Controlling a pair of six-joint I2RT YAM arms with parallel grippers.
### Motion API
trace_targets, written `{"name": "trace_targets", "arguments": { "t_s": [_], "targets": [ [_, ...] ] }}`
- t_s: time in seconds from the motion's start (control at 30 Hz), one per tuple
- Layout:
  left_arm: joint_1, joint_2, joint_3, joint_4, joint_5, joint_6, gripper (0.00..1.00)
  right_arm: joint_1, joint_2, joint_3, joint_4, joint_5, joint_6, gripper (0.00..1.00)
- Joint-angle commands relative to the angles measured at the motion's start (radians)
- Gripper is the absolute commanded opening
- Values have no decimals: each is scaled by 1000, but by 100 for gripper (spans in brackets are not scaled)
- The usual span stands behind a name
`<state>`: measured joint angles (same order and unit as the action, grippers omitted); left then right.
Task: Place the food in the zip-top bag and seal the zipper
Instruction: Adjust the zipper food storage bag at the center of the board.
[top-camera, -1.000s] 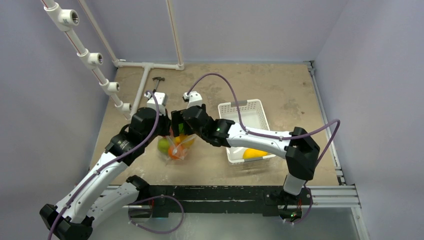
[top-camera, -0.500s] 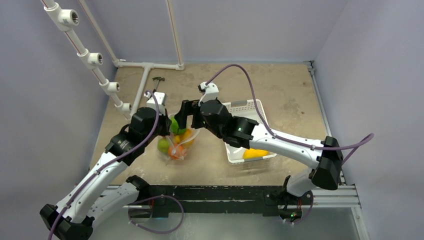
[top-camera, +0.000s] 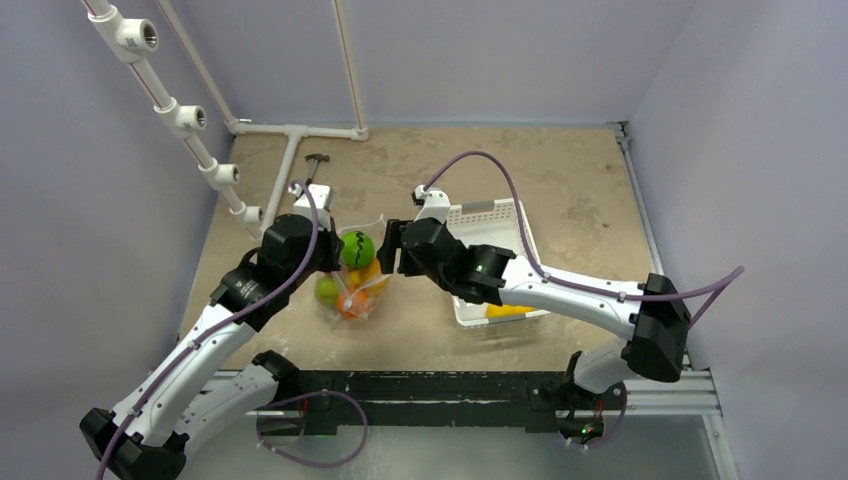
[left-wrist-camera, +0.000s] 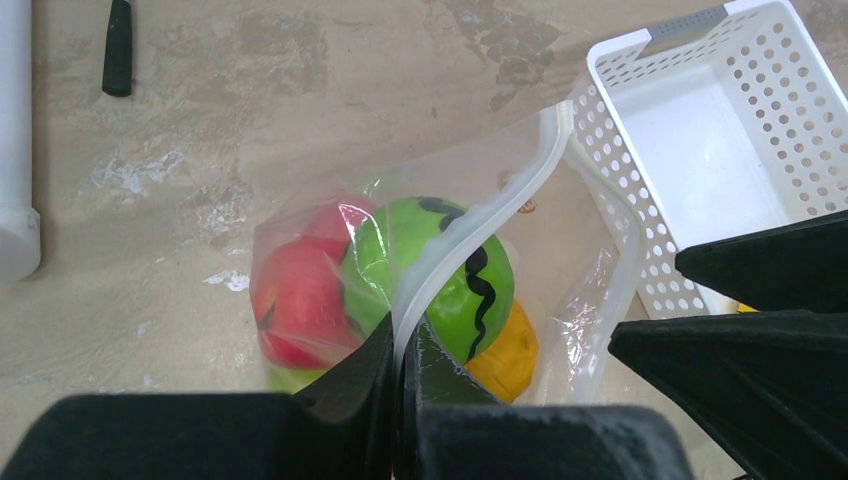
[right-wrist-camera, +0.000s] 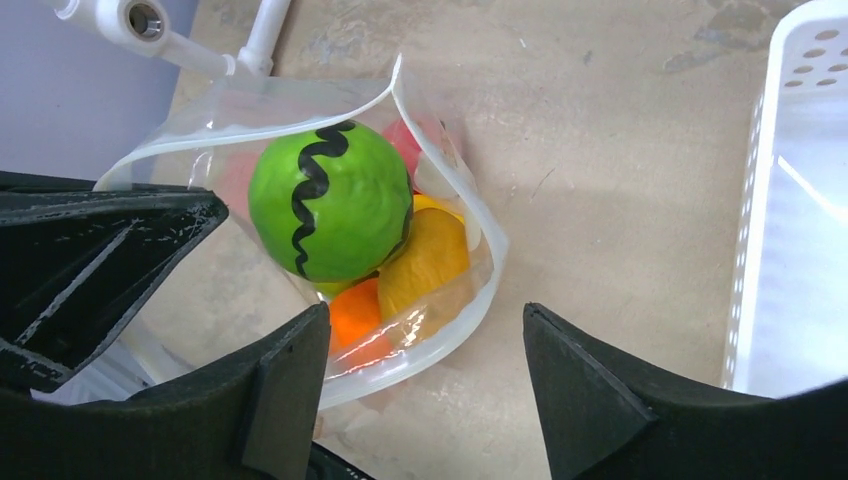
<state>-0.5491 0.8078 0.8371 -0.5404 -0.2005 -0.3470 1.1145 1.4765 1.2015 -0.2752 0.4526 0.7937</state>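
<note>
Clear plastic bag (left-wrist-camera: 585, 300) of glossy toy fruits (right-wrist-camera: 330, 212): my left gripper (left-wrist-camera: 405, 400) pinches its zipper strip (left-wrist-camera: 472, 238), my right gripper (right-wrist-camera: 425, 318) stands wide, empty.

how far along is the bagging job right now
Done: the green striped fruit and several others sit inside the zip-top bag. In hand: the left gripper pinches the zipper, holding the mouth open; the right gripper hangs open and empty beside it. Left: a yellow fruit lies in the white basket, and the zipper is unsealed.
</note>
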Motion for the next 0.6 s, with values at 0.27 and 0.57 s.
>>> {"name": "trace_targets", "arguments": {
  "t_s": [0.27,0.57],
  "targets": [
    [8,-4,2,26,13,13,0,2,86,23,-2,54,73,51],
    [8,-6,3,26,14,12,0,-5,90,33,3,62,68,10]
  ]
}}
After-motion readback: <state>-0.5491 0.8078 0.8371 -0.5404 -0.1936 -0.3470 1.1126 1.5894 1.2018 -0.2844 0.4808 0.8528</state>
